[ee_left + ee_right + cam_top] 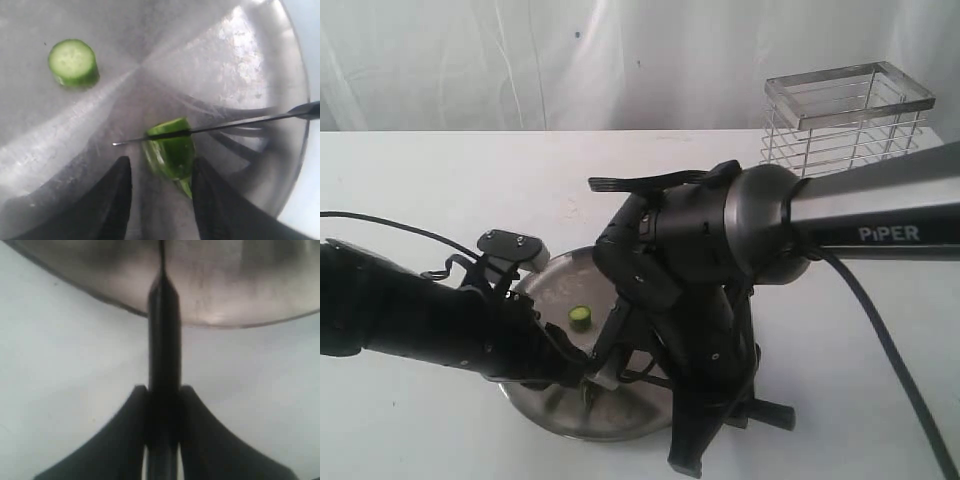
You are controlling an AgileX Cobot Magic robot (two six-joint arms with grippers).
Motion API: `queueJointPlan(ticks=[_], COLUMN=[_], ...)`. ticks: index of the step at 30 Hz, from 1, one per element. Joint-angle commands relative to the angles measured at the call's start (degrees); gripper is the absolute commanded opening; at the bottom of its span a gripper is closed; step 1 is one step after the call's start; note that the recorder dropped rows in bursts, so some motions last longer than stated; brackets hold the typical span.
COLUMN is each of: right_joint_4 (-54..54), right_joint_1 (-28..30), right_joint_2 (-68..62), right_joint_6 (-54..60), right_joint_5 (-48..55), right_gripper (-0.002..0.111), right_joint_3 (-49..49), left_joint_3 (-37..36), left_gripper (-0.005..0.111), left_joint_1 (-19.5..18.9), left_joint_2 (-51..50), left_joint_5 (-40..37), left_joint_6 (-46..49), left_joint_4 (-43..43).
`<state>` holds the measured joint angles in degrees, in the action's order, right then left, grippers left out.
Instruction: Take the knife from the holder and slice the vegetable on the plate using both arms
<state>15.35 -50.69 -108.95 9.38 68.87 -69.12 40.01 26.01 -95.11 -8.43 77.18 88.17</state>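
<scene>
Slicing step: your right fingers clamping knife handle, blade crossing vegetable on plate; left fingers standing apart, straddling it. Next likely calling for downward press.

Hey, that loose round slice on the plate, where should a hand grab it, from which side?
Probably pinch the slice across its curved green skin, coming down from above: it sits flat on the plate, pale cut face up, well apart from the knife.

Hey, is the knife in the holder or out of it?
Out. The right gripper grips the knife by its handle, blade across the vegetable on the plate.
</scene>
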Motion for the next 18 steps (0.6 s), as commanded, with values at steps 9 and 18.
queueJointPlan(ticks=[9, 18], right_joint_4=[-0.06, -0.28], right_joint_1=[-0.07, -0.07], right_joint_2=[0.22, 0.22], right_joint_6=[0.3, 0.3], right_joint_5=[0.67, 0.67], right_gripper=[0.0, 0.0], right_joint_3=[-0.19, -0.19], left_joint_3=[-0.44, 0.81], left_gripper=[0.044, 0.044], left_joint_1=[-0.23, -0.23], left_joint_2=[1.86, -1.26], left_joint_5=[5.2, 4.46], left_joint_6=[-0.73, -0.73], left_joint_4=[-0.17, -0.17])
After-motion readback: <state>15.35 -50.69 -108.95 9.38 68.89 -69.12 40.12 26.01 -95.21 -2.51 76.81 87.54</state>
